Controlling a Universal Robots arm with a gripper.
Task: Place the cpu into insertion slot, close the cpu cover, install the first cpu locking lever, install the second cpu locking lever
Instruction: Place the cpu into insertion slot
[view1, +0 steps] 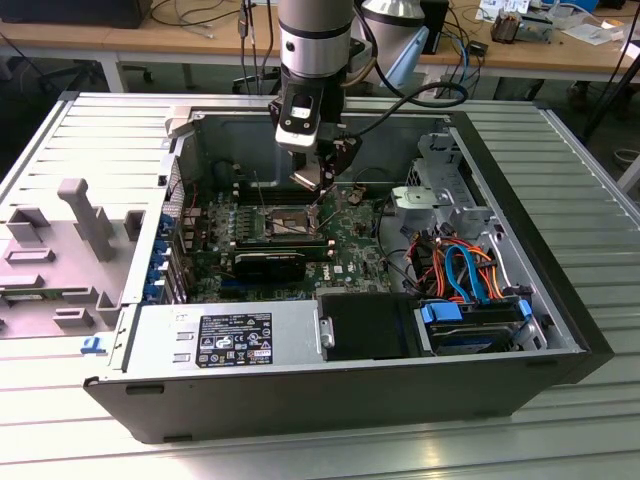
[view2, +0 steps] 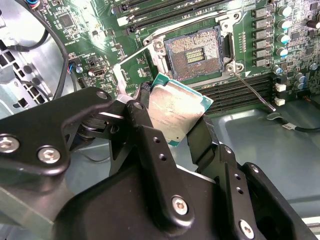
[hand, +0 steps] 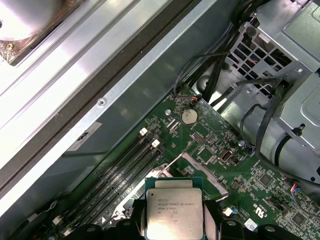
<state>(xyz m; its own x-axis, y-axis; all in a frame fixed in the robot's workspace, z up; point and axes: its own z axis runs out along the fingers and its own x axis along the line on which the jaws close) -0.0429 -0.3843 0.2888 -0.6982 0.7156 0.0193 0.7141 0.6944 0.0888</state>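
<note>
Your black gripper (view2: 171, 124) is clamped on the small square silver-topped cpu (hand: 174, 212), holding it in the air near the dark, silver-rimmed insertion slot (view2: 195, 52), whose thin silver-grey cpu cover (view2: 131, 60) stands open, so seating, cover and both levers all remain.

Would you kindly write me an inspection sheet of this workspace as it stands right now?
Surface: ribbed aluminium table carrying an open dark computer case; green motherboard inside.
Job's things: flat square silver-topped cpu held off the board, apart from the square dark insertion slot, which is empty; silver-grey hinged cpu cover swung open; thin wire locking lever released.
Clutter: grey moulded plastic part on the table, at the exterior view's left.
Grippers: black gripper shut on the cpu.
Cables: orange and blue cable bundle inside the case.
Surroundings: wooden workbenches behind.
</note>
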